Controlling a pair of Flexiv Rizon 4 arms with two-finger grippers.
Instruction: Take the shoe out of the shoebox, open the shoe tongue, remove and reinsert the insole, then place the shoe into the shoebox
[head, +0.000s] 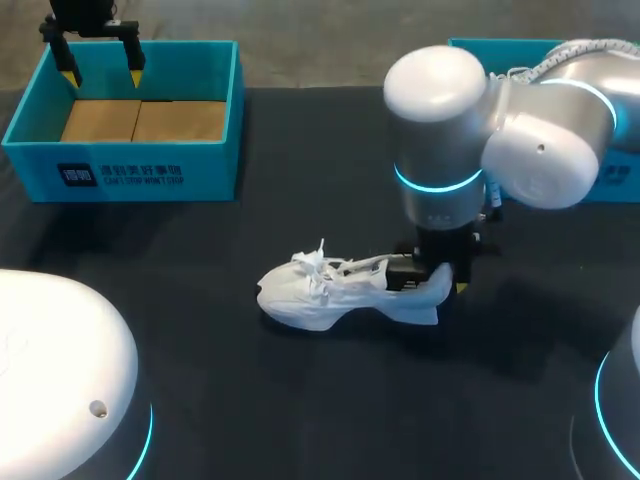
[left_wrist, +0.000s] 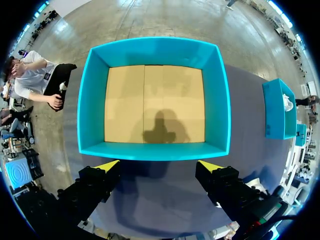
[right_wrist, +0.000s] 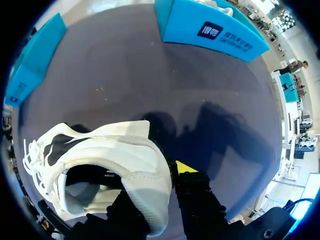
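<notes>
The white shoe (head: 330, 290) lies on the dark table near the middle, toe pointing left and laces loose. My right gripper (head: 437, 280) comes down on its heel and is shut on the heel collar. In the right wrist view one finger sits inside the shoe (right_wrist: 120, 155) and the yellow-tipped finger (right_wrist: 186, 166) outside it, so the right gripper (right_wrist: 160, 185) pinches the heel wall. The blue shoebox (head: 120, 175) stands at the back left with only its brown cardboard floor showing. My left gripper (head: 102, 72) hangs open above it, its fingers wide apart over the shoebox's near wall (left_wrist: 150, 150).
A second blue box (head: 610, 180) stands at the back right, partly hidden behind my right arm; something white lies in that second box (right_wrist: 210, 30). White robot bases (head: 50, 370) fill the front corners.
</notes>
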